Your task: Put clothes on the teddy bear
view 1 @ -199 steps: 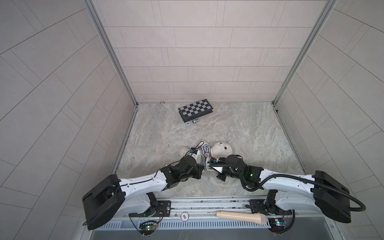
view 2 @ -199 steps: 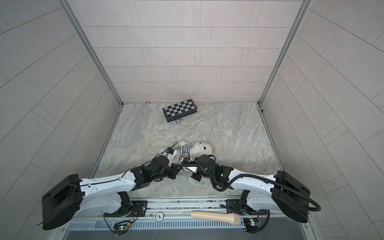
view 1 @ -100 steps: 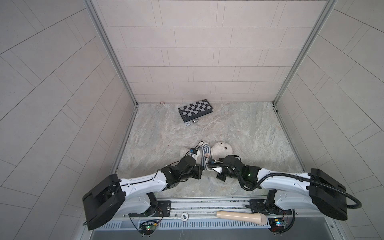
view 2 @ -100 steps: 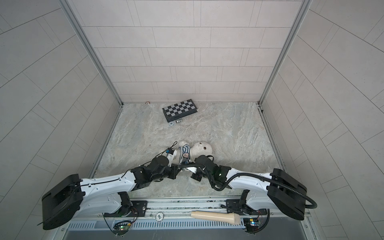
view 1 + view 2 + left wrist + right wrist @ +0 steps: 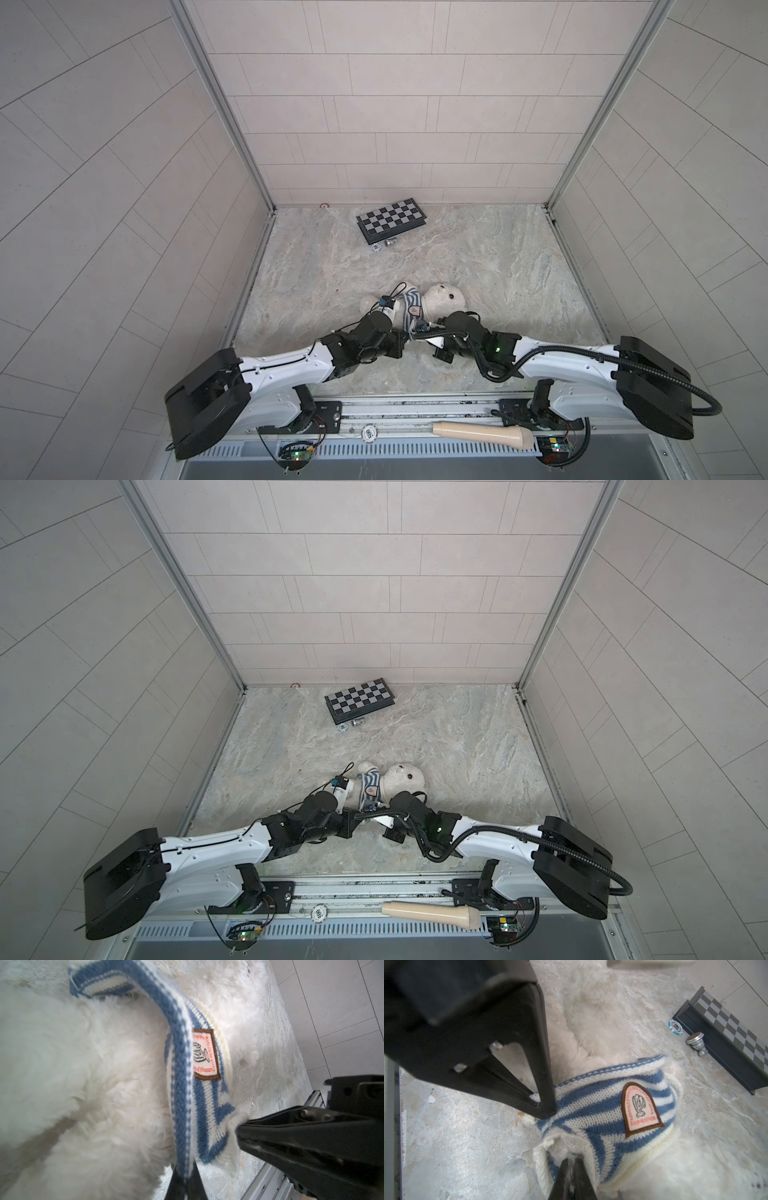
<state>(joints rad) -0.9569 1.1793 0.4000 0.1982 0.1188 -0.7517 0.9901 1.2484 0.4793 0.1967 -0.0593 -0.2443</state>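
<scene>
While both arms lean in low from the front, the teddy bear (image 5: 444, 299) lies on the stone table (image 5: 519, 266), near the front edge and about in the middle. Its head points to the right in both top views, and its fluffy legs point to the left. A little blue and white striped shirt (image 5: 409, 306) sits around its body, just under the head. The shirt has a pink badge (image 5: 640, 1106) on it.

The left gripper (image 5: 185, 1172) is squeezed tight on the blue-edged hem of the shirt, with the knit cloth pinched between its black fingers. The right gripper (image 5: 573, 1160) is pinched on the shirt too, on a white edge close by. The two grippers are very near each other.

At the back, by the wall, lies a checkered board (image 5: 392, 219). A small round chip (image 5: 376, 248) and a silver piece (image 5: 390, 242) lie just beside it.
</scene>
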